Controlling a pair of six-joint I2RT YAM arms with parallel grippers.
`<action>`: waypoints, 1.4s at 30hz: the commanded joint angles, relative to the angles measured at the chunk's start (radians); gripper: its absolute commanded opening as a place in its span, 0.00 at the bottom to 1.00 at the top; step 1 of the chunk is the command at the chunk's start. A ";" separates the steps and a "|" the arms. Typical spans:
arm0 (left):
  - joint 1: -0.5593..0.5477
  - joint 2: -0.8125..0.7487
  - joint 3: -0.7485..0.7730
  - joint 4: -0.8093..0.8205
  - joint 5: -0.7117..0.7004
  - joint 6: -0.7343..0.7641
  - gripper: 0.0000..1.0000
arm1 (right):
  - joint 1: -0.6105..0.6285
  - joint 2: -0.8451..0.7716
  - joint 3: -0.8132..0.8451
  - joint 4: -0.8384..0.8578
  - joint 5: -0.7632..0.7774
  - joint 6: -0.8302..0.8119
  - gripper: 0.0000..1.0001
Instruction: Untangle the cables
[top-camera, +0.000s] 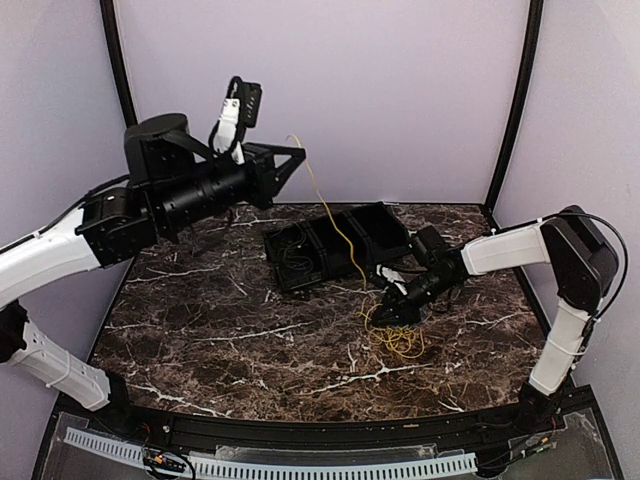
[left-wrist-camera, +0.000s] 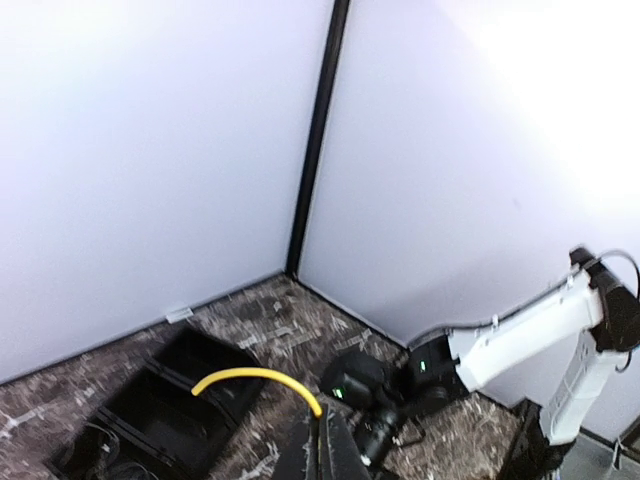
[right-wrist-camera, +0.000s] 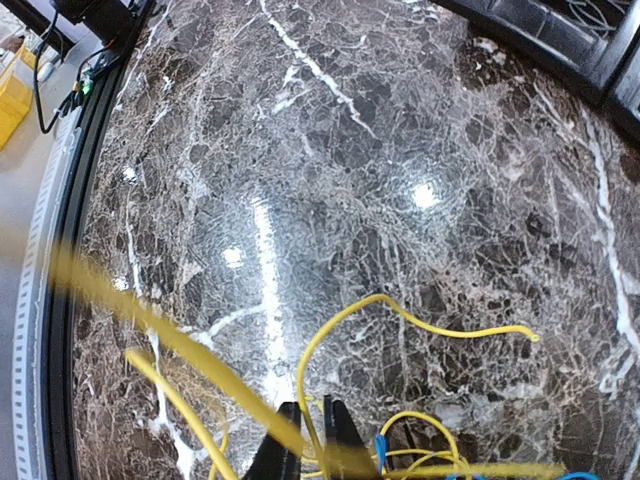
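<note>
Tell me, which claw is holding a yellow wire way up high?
The left claw, raised well above the table with a yellow cable pinched; the right claw is down at the cable pile.

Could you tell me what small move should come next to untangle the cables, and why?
Probably raise the left gripper a little. It pinches one yellow cable that runs over the tray down to the bundle, which the right gripper appears to pin on the table, so pulling should draw that strand free.
</note>
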 joint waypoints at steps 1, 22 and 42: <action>0.019 -0.098 0.162 -0.154 -0.174 0.151 0.00 | 0.003 0.019 0.020 -0.031 -0.018 -0.002 0.07; 0.020 -0.191 0.512 -0.181 -0.477 0.457 0.00 | -0.001 0.038 0.025 -0.043 0.023 0.009 0.01; 0.018 -0.050 0.861 -0.154 -0.549 0.645 0.00 | -0.014 0.087 0.053 -0.067 0.117 0.036 0.00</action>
